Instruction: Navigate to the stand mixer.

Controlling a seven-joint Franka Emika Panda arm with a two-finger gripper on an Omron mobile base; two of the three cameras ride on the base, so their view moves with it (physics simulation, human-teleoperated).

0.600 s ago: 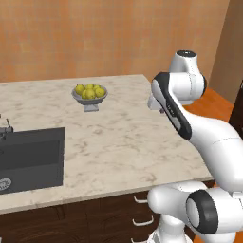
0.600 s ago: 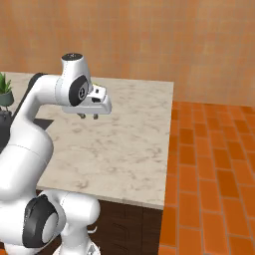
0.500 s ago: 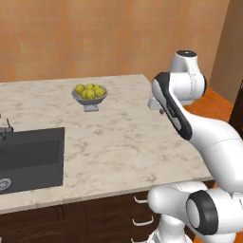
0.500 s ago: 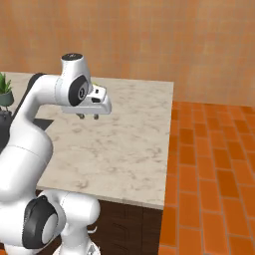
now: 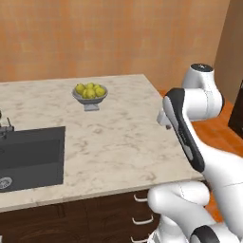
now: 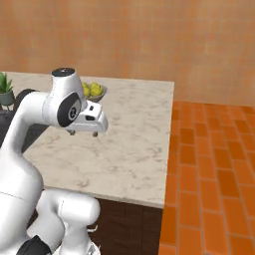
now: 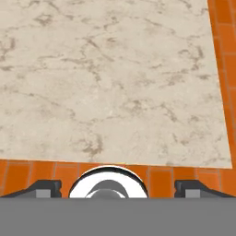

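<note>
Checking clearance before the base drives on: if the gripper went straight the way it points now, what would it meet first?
Probably the marble countertop: the gripper points down at bare stone, with nothing between. The fruit bowl sits off that line.

Premises: a domestic kitchen, rendered. Evidence: a beige marble-patterned counter (image 5: 118, 142) over dark wood cabinet fronts with pale drawer handles (image 5: 142, 220); a dark rectangular sink basin (image 5: 31, 156) set into it; a grey footed bowl of yellow-green fruit (image 5: 89, 94); a small potted green plant (image 6: 6, 89); terracotta tile floor (image 6: 209, 159); orange-brown wood-textured wall (image 5: 109, 38).
</note>
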